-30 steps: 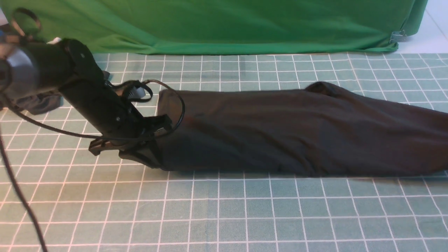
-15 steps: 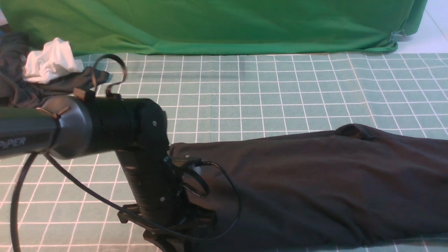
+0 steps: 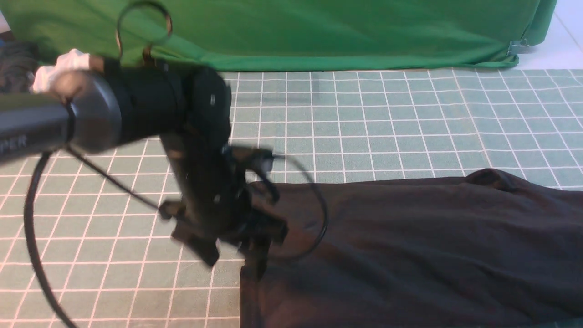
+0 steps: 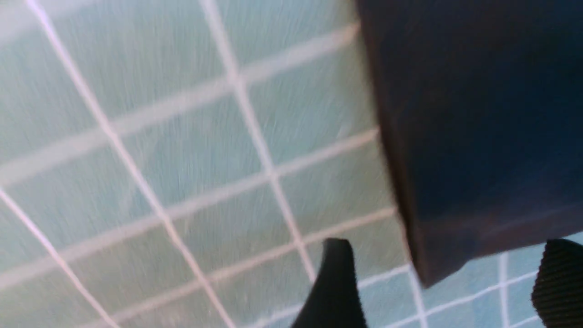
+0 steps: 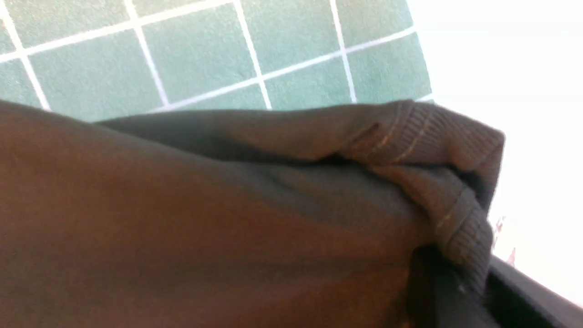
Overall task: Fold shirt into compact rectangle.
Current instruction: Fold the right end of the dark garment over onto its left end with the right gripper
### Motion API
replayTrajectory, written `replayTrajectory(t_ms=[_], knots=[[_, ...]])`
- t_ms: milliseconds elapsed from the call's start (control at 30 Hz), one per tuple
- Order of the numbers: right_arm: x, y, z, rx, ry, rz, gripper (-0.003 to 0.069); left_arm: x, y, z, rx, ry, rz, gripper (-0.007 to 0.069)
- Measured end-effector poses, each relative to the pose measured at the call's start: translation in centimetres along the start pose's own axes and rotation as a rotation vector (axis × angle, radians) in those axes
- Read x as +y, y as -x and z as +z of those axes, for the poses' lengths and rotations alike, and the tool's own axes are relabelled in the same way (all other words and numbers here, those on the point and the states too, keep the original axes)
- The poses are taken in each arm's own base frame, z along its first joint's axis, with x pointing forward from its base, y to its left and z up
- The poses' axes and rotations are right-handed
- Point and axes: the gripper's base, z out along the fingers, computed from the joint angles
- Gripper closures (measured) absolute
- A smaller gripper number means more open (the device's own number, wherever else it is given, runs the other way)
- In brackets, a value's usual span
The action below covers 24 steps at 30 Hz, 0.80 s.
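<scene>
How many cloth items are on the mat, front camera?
3: the black shirt across the near right; a white cloth and a dark grey garment at the far left, behind the left arm. It may hide more.

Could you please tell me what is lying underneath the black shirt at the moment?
The green grid mat extends out from under the black shirt on its visible sides. Anything else beneath is covered by the cloth.

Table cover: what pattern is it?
The table cover is teal with white grid lines, clearest in front view.
</scene>
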Motion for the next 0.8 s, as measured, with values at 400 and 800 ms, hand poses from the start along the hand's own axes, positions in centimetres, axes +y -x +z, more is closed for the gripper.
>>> replayTrajectory(t_ms=[400, 800], knots=[[-0.4, 2.2, -6.0, 0.005, 0.154, 0.136, 0.0615, 3.2, 3.8, -8.1, -0.297, 0.036, -0.009, 0.0293], [13.8, 0.6, -15.5, -0.174, 0.608, -0.152, 0.0615, 11.6, 3.2, -10.1, -0.381, -0.136, -0.158, 0.0613]])
